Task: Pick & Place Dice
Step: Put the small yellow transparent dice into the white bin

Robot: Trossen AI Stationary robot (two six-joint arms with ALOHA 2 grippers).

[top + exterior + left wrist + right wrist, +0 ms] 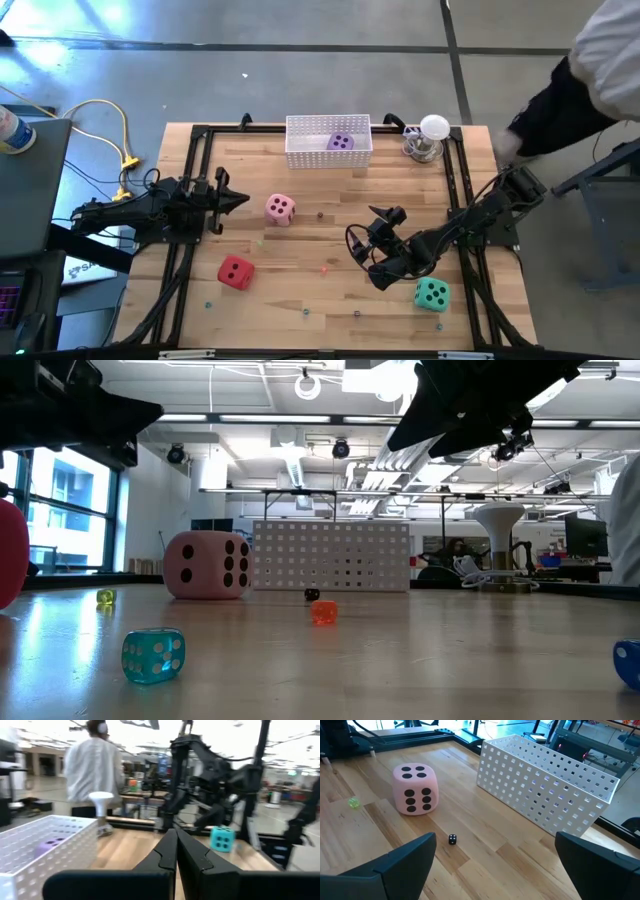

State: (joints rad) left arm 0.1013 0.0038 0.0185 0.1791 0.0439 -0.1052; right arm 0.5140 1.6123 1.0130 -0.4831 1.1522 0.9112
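Wooden table, white perforated basket at far edge, purple die already inside. Pink die mid-table near the left gripper, red die at near left, teal die near right beside the right arm. Left gripper clenched, empty, moving slowly. Right gripper spread wide, empty, hovering mid-table and facing pink die and basket.

Dice look soft, light and squashy; probably best to pinch across two flat opposite faces, centred, as corners may roll. Open wood all round the pink die, clear run to the basket; its wall needs a lift over. Tiny small dice scattered about, could get nudged.
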